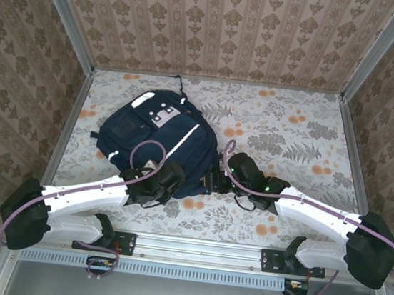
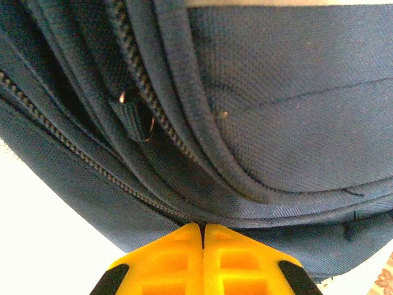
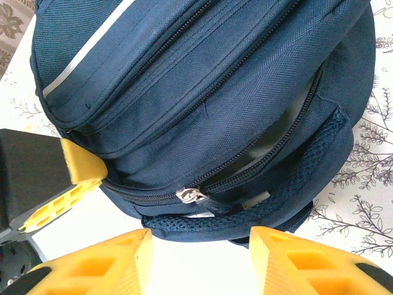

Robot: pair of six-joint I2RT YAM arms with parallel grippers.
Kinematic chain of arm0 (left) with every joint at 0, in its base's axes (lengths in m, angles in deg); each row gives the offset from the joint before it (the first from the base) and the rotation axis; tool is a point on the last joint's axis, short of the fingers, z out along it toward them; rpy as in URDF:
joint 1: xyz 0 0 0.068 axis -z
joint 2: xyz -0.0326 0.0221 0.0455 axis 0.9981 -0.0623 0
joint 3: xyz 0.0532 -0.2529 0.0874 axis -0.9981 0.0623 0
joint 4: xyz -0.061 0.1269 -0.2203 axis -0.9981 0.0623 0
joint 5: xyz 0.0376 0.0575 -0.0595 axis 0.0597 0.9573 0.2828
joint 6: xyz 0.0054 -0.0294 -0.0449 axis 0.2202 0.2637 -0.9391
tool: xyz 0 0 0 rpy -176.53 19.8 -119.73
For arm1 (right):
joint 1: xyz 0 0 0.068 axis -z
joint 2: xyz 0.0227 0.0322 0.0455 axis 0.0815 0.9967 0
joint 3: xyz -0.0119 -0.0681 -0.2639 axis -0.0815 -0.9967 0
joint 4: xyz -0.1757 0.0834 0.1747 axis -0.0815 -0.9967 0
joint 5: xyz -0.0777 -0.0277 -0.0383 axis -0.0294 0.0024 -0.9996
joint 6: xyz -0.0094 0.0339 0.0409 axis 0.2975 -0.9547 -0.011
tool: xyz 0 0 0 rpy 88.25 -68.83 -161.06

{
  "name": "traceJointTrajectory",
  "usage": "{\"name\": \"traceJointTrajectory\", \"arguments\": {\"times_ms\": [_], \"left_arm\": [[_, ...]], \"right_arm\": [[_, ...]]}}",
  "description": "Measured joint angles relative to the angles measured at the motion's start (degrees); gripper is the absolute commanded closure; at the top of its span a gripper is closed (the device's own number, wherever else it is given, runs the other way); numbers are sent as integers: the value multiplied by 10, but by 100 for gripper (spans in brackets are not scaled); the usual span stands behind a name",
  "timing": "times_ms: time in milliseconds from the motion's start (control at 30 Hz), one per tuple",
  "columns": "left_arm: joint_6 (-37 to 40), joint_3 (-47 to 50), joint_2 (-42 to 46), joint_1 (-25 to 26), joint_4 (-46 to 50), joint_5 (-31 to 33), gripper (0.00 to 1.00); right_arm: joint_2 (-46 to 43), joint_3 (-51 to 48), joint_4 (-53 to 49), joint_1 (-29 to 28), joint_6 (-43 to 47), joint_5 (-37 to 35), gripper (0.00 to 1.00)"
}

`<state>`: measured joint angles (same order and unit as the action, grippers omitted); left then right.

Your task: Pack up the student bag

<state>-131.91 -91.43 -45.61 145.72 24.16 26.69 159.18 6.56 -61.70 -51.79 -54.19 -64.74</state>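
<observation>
The bag lies on the table, left of centre. Its main zip is part open, with grey lining showing. The left gripper is clenched at a seam. The right gripper is spread before the zip pull. Zipping shut seems to be what remains.

Matt woven cloth student bag

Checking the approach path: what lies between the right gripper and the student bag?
Bare tablecloth separates right gripper from student bag, shown in the right wrist view.
</observation>
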Motion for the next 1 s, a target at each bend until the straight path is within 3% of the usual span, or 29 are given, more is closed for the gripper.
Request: {"name": "traceJointTrajectory", "arguments": {"times_ms": [333, 567, 600, 767, 867, 1000], "left_arm": [[1, 1, 123, -20, 72, 46, 100], [1, 1, 127, -24, 82, 54, 100], [2, 1, 126, -24, 81, 53, 91], [-4, 1, 108, -20, 76, 28, 67], [-26, 1, 97, -2, 62, 13, 58], [-55, 1, 72, 26, 37, 2, 56]], "right_arm": [[30, -4, 55, 0, -2, 52, 56], [98, 6, 91, 0, 1, 89, 58], [103, 7, 94, 0, 3, 90, 57], [104, 7, 96, 0, 10, 83, 55], [90, 1, 95, 0, 14, 71, 54], [64, -9, 95, 0, 15, 57, 54]]}}
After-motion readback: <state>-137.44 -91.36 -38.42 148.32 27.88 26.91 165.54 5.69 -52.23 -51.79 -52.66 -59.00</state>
